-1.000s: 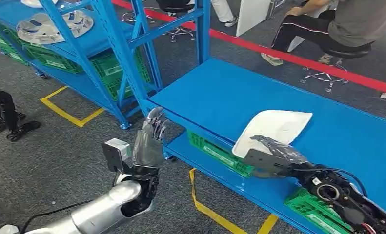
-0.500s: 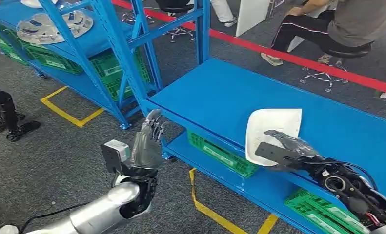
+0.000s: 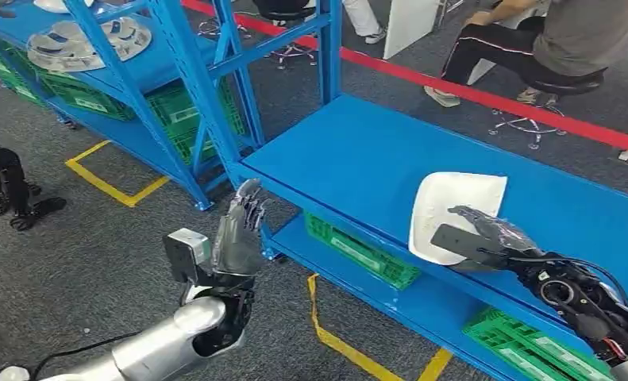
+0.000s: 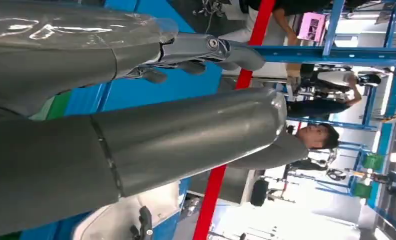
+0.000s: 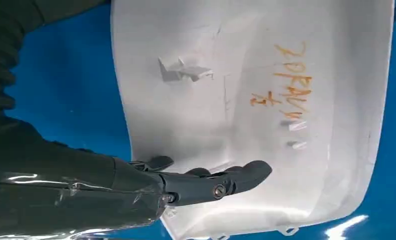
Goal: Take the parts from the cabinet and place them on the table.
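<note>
A white moulded plastic part (image 3: pixel 453 202) with orange writing on it (image 5: pixel 281 80) hangs tilted over the front of the blue table (image 3: pixel 358 151). My right hand (image 3: pixel 481 238) grips its near edge, with the thumb on one face and the fingers (image 5: pixel 221 182) laid on the other. My left hand (image 3: pixel 237 234) is raised beside the table's left corner, holding nothing, fingers straight and apart (image 4: pixel 201 50). On the blue cabinet shelf (image 3: pixel 159 71) at the far left lies another pale round part (image 3: pixel 80 44).
Green crates (image 3: pixel 358 250) sit on the table's lower shelf, another (image 3: pixel 525 341) under my right arm. A person (image 3: pixel 549 40) sits on a stool beyond the red barrier tape (image 3: pixel 469 91). Yellow tape (image 3: pixel 112 182) marks the grey floor. A black stand (image 3: pixel 5 186) is at far left.
My right hand has carried the white part to the right and farther over the table, turning it more upright. The left hand has barely moved.
</note>
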